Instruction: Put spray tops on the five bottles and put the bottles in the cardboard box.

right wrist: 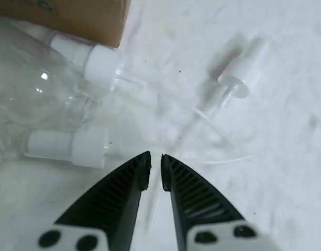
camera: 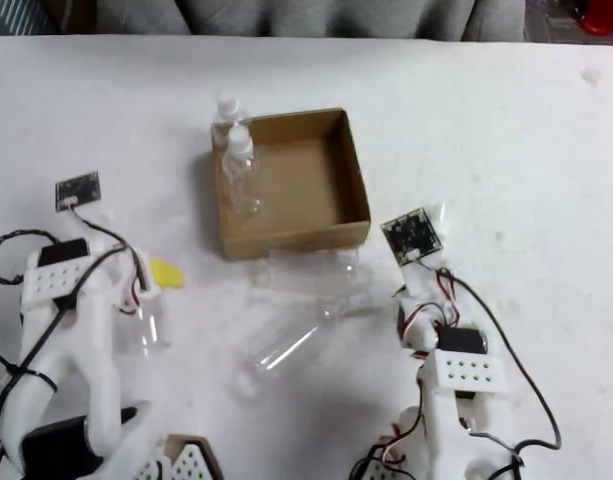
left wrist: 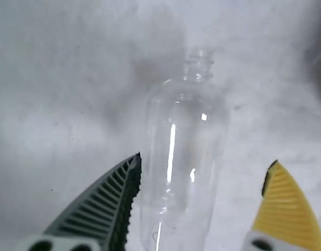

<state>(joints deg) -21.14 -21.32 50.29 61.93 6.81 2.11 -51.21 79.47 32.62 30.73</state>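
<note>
The open cardboard box (camera: 351,185) sits mid-table. One capped bottle (camera: 240,172) stands inside against its left wall, and another (camera: 226,112) stands just behind that corner. My left gripper (camera: 151,295) (left wrist: 202,164) is open around an uncapped clear bottle (left wrist: 184,157) (camera: 149,328), its yellow finger (left wrist: 286,204) apart from it. My right gripper (right wrist: 155,162) is shut on nothing, in front of the box. Ahead of it lie clear bottles and three loose white spray tops (right wrist: 97,60) (right wrist: 71,147) with their tubes.
Two clear bottles (camera: 306,270) (camera: 286,345) lie on the white table (camera: 506,130) between the box and the arms. The box corner (right wrist: 81,15) is close beyond the right gripper. Open table lies to the right and behind the box.
</note>
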